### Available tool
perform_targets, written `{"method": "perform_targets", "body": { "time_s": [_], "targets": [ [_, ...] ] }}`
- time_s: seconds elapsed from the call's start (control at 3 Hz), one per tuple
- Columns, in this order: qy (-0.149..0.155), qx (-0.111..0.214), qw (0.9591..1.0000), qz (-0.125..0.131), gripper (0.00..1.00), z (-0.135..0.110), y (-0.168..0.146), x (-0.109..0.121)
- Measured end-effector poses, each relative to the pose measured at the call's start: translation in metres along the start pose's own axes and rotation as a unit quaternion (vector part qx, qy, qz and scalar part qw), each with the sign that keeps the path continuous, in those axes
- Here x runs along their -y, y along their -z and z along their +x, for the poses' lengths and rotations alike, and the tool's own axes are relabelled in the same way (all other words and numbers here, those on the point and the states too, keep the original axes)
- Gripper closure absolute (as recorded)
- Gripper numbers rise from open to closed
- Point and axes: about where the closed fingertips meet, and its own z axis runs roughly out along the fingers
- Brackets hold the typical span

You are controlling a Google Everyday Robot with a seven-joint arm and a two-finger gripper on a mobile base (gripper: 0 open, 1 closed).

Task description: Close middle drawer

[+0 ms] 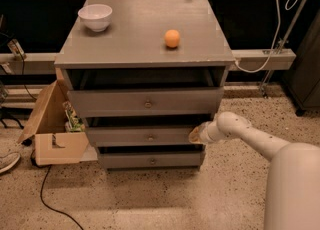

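Where the floor meets the cabinet's left side, an open cardboard box point(55, 148) sits with one flap raised; a few small packets point(72, 119) show inside it, type unreadable. White bowl point(95, 16) is on the cabinet top point(140, 44), back-left corner. Top drawer point(145, 103) is partly out, with a dark opening above its front and contents hidden. Middle drawer point(135, 136) sits just below it, also out a little, its front standing back from the bottom drawer point(150, 160); there is a thin dark gap above it and I can't see inside. An orange round fruit point(172, 38) lies on the top right of centre, well apart from the bowl. My gripper point(196, 135) is against the right end of the middle drawer's front, touching it, to the right of its brass knob point(151, 137). Open or closed: can't tell from here. My arm point(250, 136) runs off toward the lower right.
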Motion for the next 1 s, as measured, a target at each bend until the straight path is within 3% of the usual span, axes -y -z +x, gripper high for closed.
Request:
{"method": "perform_targets", "body": {
  "time_s": [0.33,1.0],
  "targets": [
    [-0.008,-0.006,0.9999,0.002,1.0,0.008,0.004,0.002],
    [-0.06,0.003,0.9979,0.023,1.0,0.035,0.068,-0.033]
  ]
}}
